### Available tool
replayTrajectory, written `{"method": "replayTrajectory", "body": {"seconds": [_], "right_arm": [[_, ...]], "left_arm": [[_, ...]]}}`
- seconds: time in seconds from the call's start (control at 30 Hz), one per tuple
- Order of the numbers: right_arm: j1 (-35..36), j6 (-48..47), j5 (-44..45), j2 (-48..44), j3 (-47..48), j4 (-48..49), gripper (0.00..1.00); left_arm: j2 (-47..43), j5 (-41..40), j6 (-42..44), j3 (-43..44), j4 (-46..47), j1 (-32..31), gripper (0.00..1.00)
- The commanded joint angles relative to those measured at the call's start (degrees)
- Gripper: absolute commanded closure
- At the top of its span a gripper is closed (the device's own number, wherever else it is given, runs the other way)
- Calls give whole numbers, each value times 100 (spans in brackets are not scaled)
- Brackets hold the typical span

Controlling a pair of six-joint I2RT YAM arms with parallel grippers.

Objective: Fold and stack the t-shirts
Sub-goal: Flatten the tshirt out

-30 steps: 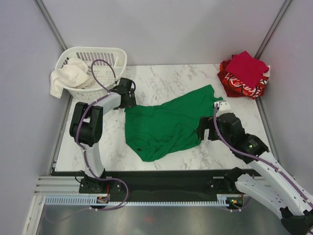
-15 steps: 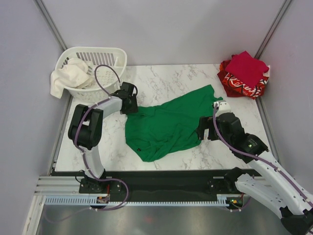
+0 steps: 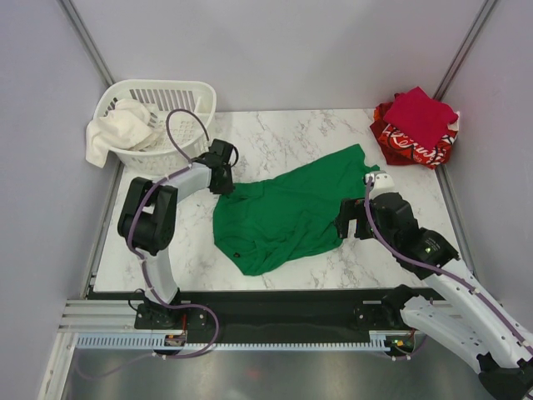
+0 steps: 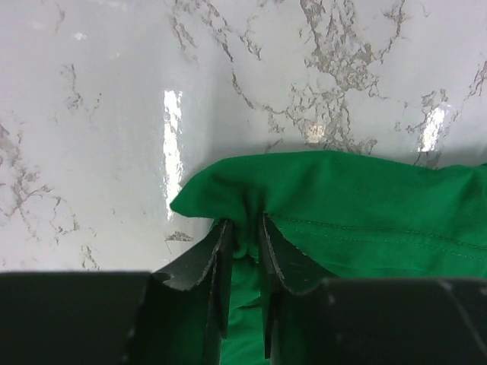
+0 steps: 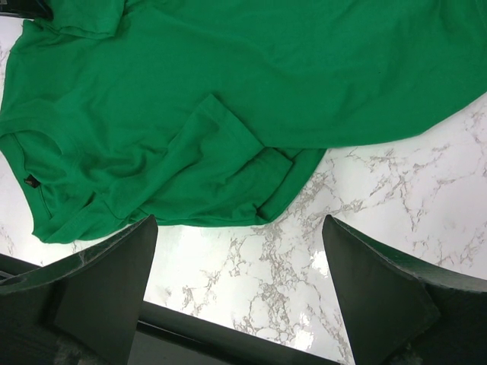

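— How many t-shirts are on your table (image 3: 283,133)?
— Three. One green t-shirt (image 3: 283,212) lies rumpled mid-table, and your left jaws pinch its far-left edge. One folded crimson t-shirt (image 3: 419,114) tops one red printed t-shirt (image 3: 408,148) in the far-right corner. Your right jaws hang spread and empty by the green t-shirt's right edge.

Basket (image 3: 166,88) back left — shirt (image 3: 283,212) mid-table — stack (image 3: 419,125) back right.

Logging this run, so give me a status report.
Left tool shut on green t-shirt edge. Right tool open at its other edge, empty. Shirt spread, unfolded. Basket apart from it.
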Motion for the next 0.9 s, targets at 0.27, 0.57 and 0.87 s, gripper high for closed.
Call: {"method": "replayTrajectory", "body": {"seconds": [0.27, 0.57, 0.87], "right_arm": [[45, 12, 73, -71, 47, 55, 2], [36, 4, 64, -18, 47, 64, 2], [54, 4, 73, -27, 47, 64, 2]], "left_arm": [[-922, -720, 621, 1420, -1049, -81, 77], [-1662, -519, 903, 1456, -1523, -196, 66], [-1776, -466, 816, 1210, -1779, -328, 64]]}}
